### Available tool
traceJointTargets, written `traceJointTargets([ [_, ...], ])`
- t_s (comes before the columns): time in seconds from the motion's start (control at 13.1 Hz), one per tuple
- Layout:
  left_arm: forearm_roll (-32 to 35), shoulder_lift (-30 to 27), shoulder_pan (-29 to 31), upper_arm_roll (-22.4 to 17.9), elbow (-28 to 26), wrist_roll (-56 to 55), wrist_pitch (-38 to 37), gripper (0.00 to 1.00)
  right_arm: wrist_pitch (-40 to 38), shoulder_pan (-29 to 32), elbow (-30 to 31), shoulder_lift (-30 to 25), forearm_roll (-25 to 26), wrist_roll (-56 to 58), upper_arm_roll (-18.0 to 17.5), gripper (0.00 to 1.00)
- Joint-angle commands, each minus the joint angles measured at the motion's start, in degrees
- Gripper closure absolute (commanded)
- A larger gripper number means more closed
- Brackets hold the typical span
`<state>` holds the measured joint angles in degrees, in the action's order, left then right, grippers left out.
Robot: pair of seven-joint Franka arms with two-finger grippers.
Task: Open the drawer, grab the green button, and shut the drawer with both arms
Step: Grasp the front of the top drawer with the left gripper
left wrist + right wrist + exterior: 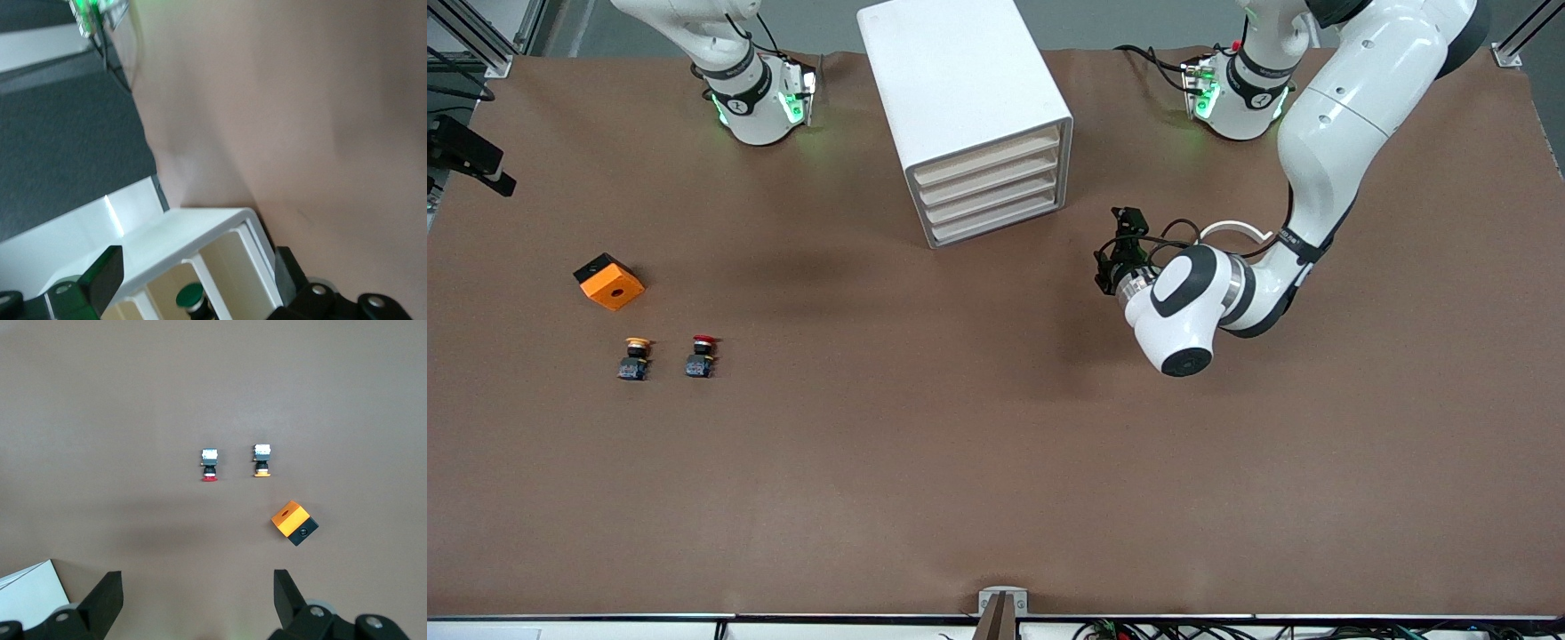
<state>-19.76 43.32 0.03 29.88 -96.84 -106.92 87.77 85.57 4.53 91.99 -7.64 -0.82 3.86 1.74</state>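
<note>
The white drawer cabinet stands at the table's robot side, and all of its cream drawer fronts are flush. My left gripper hovers low beside those fronts, toward the left arm's end. In the left wrist view the cabinet fills the lower part. The green-capped button shows there between the wide-open fingers of my left gripper, touching neither. I cannot tell what it rests on. My right gripper is open and empty, high over the table and at the left edge of the front view.
An orange box, a yellow-capped button and a red-capped button lie toward the right arm's end. They also show in the right wrist view: orange box, yellow-capped button, red-capped button. Brown table.
</note>
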Motion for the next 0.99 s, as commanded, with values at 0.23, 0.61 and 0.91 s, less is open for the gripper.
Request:
traceJointTargets([
  [0.23,-5.5,4.3,1.8,1.0,1.1,-6.2,-1.4,0.0,-0.4,0.6,-1.5,0.4,-0.1,0.5,-0.2,0.0],
  [0.61,-8.3,9.0,0.1,1.0,5.1,-13.0,-1.5,0.0,-0.4,0.7,-1.5,0.5,-0.6,-0.2,-0.2,0.0],
  [0.91,-8.5,11.8,-2.0,1.0,8.3,-18.0,-2.0,0.0,-0.8,0.4,-1.4,0.4,-0.6,-0.3,-0.3,0.0],
])
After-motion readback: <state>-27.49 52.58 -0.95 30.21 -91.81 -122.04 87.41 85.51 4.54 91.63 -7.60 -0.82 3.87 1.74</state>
